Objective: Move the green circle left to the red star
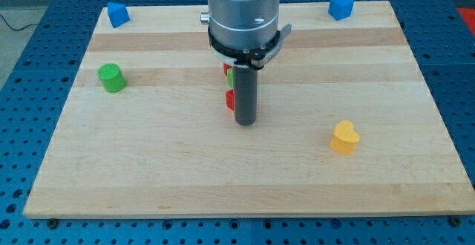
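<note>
The green circle (112, 77) is a short green cylinder at the view's left side of the wooden board (148, 171). Near the board's middle, small red pieces (230, 99) and a green piece (230, 76) show at the left edge of my rod; the rod hides most of them, so their shapes cannot be told. My tip (246, 122) rests on the board just right of and below those pieces, far to the right of the green circle.
A blue block (117, 14) sits at the board's top left corner and a blue cube (341, 6) at the top right. A yellow heart (344, 137) lies at the lower right. The arm's grey body (243, 11) covers the top centre.
</note>
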`<action>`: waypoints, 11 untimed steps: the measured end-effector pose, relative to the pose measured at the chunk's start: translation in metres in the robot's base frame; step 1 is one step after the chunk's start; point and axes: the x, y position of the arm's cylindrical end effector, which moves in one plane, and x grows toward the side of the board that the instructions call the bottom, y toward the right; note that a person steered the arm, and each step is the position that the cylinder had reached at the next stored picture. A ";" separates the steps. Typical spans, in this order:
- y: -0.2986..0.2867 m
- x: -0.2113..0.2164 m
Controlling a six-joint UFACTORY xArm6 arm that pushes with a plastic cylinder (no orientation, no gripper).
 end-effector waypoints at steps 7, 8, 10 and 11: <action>-0.288 -0.132; -0.268 -0.121; -0.201 -0.044; -0.212 -0.050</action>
